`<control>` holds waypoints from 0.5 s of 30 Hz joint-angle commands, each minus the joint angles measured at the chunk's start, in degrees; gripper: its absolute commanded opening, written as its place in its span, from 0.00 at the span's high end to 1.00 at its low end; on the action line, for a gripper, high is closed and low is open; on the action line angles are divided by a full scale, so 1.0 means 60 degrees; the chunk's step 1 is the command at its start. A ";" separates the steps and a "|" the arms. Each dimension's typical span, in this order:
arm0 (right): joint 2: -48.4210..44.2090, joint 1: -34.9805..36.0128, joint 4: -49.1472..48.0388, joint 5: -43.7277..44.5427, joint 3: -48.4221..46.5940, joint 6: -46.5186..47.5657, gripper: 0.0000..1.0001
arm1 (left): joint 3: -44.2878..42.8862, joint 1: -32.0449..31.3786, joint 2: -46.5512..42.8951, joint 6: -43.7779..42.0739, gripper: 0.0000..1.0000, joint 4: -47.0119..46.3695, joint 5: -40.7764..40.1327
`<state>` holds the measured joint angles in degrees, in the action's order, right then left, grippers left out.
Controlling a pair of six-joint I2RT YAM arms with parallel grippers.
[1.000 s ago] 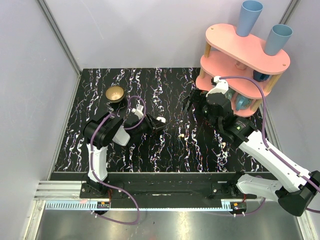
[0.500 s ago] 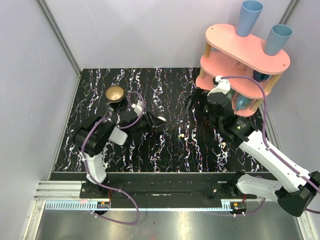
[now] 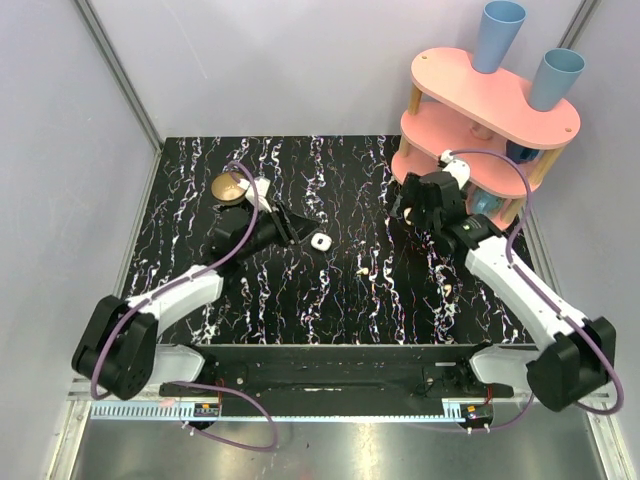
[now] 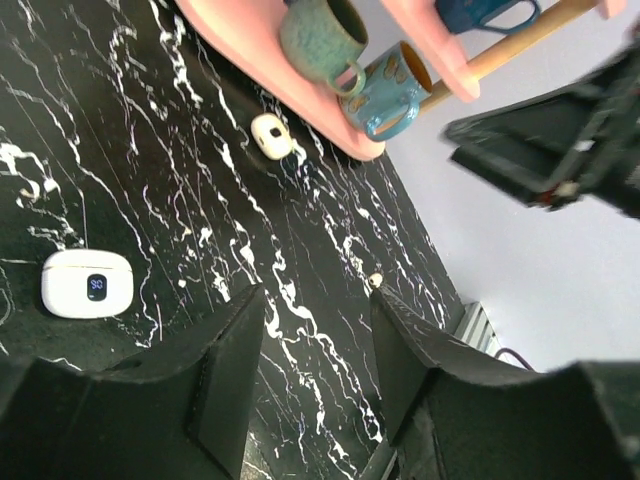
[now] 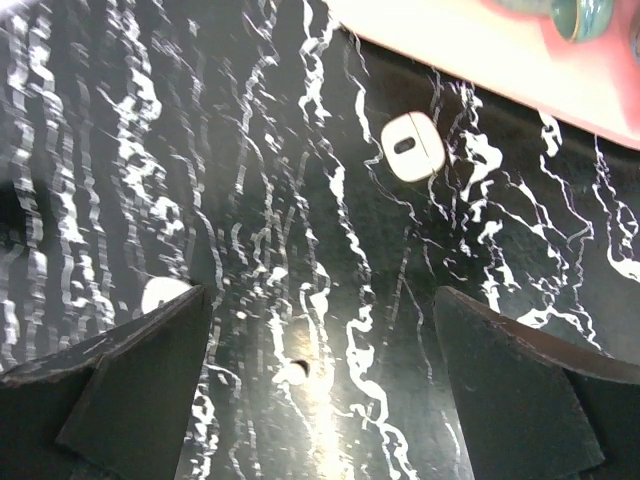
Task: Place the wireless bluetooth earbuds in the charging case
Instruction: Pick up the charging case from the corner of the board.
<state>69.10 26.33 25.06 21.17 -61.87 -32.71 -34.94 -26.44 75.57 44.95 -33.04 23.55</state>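
A white charging case point(image 3: 320, 241) with a small display lies shut on the black marbled table; the left wrist view has it at the left point(image 4: 87, 283). My left gripper point(image 3: 299, 231) point(image 4: 318, 300) hovers just left of it, open and empty. A second, cream case point(image 4: 270, 135) point(image 5: 412, 147) lies by the pink shelf's foot. One tiny cream earbud point(image 3: 362, 270) point(image 4: 376, 280) lies mid-table, another point(image 3: 447, 290) further right. My right gripper point(image 3: 408, 203) point(image 5: 322, 295) is wide open above the table with a small bud point(image 5: 292, 372) on the surface between its fingers.
A pink three-tier shelf point(image 3: 490, 95) stands at the back right, with blue cups on top and mugs point(image 4: 318, 40) on its lower deck. At the back left is a gold bowl point(image 3: 230, 187). Grey walls close in the table.
My left arm has swung out toward the front left. Its gripper has drawn back off the white case and its jaws have widened. The right gripper has shifted slightly right.
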 commanded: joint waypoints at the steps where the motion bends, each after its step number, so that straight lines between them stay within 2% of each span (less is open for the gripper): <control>1: 0.0596 -0.0227 0.0013 -0.0497 0.0086 0.1316 0.04 | 0.0110 0.0128 -0.1210 -0.0636 0.49 0.0657 -0.0746; 2: 0.0786 -0.0257 -0.0002 -0.0496 0.0130 0.1509 0.10 | 0.0125 0.0172 -0.1373 -0.0650 0.49 0.0730 -0.0819; 6: 0.1314 -0.0316 -0.0031 -0.0189 0.0116 0.2388 0.12 | 0.0271 0.0216 -0.2047 -0.0724 0.48 0.0775 -0.1069; 9: 0.1564 -0.0316 -0.0016 0.0484 0.0130 0.2945 0.00 | 0.0490 0.0275 -0.2501 -0.0782 0.46 0.0745 -0.1127; 15: 0.2412 -0.0345 0.1225 0.1303 -0.0922 0.2729 0.00 | 0.0769 0.0597 -0.3497 -0.1294 0.40 0.1491 -0.1464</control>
<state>80.42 24.64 28.18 23.33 -61.65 -17.15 -31.20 -24.25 58.22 40.14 -25.87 17.63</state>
